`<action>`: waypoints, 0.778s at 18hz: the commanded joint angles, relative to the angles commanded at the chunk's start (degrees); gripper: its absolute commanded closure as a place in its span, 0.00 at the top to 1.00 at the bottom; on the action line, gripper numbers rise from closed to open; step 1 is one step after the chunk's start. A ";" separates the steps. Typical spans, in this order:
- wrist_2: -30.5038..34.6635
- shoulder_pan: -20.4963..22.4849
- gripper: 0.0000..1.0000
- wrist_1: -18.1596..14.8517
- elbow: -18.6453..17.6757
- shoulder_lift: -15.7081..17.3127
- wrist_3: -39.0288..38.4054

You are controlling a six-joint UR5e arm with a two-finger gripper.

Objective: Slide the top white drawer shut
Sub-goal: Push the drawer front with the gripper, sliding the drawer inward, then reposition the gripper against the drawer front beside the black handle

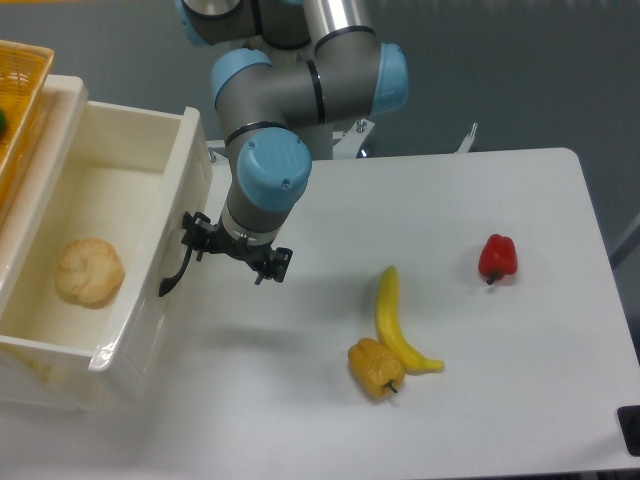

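Note:
The top white drawer point(186, 178) stands pulled out at the left, a glossy cream box with a black curved handle point(173, 277) on its front. A round bread roll point(89, 271) lies inside it. My gripper point(235, 251) hangs just right of the drawer front, fingers spread open and holding nothing. One finger point(194, 236) is against the drawer front, just above the handle.
An orange wicker basket point(22, 88) sits on the cabinet at the top left. On the white table lie a banana point(392, 319), a yellow pepper point(375, 368) and a red pepper point(497, 257). A dark object point(630, 428) shows at the bottom right corner.

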 joint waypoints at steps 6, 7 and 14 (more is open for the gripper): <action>0.35 5.79 1.00 0.09 2.81 -0.09 -0.09; 0.44 6.93 1.00 0.09 2.90 -0.09 0.00; 0.44 6.51 1.00 0.88 2.73 -3.59 -0.09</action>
